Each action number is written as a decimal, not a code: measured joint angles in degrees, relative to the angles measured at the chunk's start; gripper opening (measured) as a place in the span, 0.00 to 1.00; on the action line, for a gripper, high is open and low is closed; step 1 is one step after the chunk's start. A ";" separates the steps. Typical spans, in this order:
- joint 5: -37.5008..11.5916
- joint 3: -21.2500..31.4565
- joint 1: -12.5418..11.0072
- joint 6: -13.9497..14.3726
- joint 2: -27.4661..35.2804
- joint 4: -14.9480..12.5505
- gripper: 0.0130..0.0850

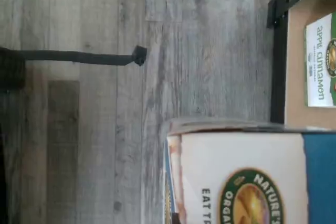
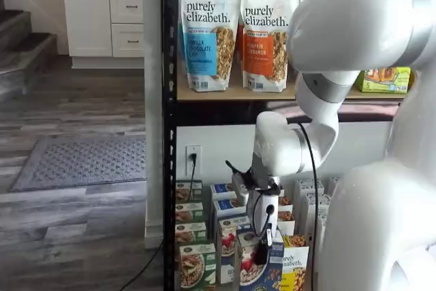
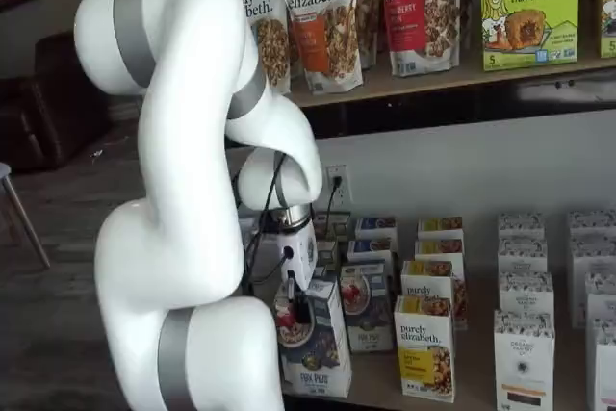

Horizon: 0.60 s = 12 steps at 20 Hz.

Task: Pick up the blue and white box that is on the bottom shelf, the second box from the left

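The blue and white box (image 3: 322, 353) stands a little forward of the carton rows on the bottom shelf (image 3: 481, 377), its cereal bowl and red berries facing out. My gripper (image 3: 296, 315) reaches down from the white wrist, its black fingers closed on the box's upper part. In a shelf view the box (image 2: 274, 276) sits at the frame's lower edge with a black finger (image 2: 262, 247) across its front. The wrist view shows the box's white and blue panel (image 1: 247, 177) very close, over grey floorboards.
A green-and-white apple cinnamon carton (image 1: 320, 61) stands on the tan shelf board (image 1: 296, 77) by the black rack post (image 1: 278, 66). A yellow-and-white carton (image 3: 425, 348) stands right of the held box, with white cartons (image 3: 525, 334) beyond. Granola bags (image 2: 208, 32) fill the tier above.
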 joint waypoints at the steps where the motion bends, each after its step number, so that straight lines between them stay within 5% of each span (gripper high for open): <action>1: 0.28 0.19 0.09 0.01 -0.37 0.12 0.50; 12: 3.70 1.40 1.03 -0.37 -3.51 1.77 0.50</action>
